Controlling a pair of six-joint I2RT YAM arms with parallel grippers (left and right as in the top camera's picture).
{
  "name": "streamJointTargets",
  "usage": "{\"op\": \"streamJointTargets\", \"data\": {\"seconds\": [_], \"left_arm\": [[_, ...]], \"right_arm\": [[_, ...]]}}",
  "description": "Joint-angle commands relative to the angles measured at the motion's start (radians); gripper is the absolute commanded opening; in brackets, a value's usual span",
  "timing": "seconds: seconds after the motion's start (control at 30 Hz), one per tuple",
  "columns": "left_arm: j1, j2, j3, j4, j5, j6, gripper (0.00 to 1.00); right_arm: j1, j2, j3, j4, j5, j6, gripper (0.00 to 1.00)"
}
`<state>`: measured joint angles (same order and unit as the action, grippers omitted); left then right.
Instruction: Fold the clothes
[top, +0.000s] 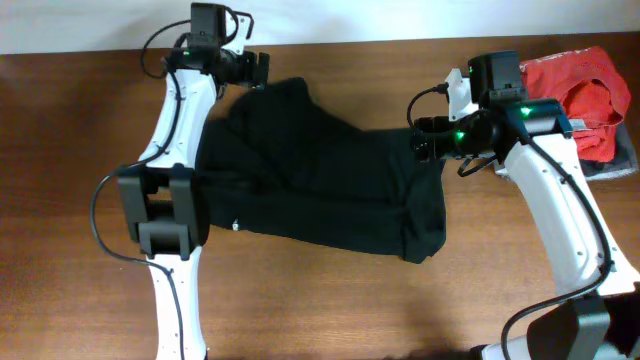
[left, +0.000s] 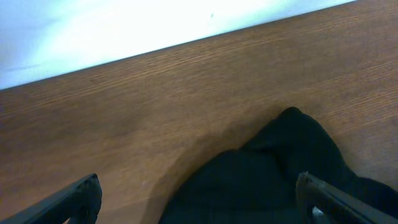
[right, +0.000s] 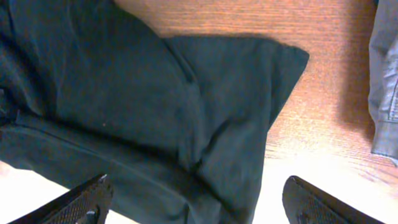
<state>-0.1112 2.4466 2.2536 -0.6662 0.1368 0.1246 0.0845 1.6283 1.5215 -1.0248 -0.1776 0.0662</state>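
The black garment (top: 320, 185) lies crumpled across the middle of the wooden table, with a small white speck at its front left edge. My left gripper (top: 255, 68) is open above the garment's far left corner; the left wrist view shows that corner (left: 280, 174) between the spread fingers (left: 199, 202), not gripped. My right gripper (top: 425, 145) is open over the garment's right edge. The right wrist view shows folded black cloth (right: 186, 112) below the wide-open fingers (right: 199, 202).
A red shirt (top: 585, 90) lies on a grey garment (top: 620, 160) at the far right; the grey one shows at the edge of the right wrist view (right: 385, 81). A white wall borders the table's far edge (left: 155, 31).
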Motion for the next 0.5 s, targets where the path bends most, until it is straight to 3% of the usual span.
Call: {"op": "streamJointTargets", "data": {"seconds": [0.0,0.27,0.47], "left_arm": [[-0.001,0.037,0.036,0.036,0.048,0.029,0.99],[-0.027,0.108,0.036,0.045,0.084,0.054,0.97],[-0.042,0.138,0.036,0.046,0.076,0.064,0.89]], "right_arm": [[-0.006,-0.006,0.016,-0.013,0.001,-0.010,0.91],[-0.006,-0.006,0.016,-0.020,0.002,-0.010,0.91],[-0.006,-0.006,0.016,-0.021,0.002,-0.010,0.91]]}}
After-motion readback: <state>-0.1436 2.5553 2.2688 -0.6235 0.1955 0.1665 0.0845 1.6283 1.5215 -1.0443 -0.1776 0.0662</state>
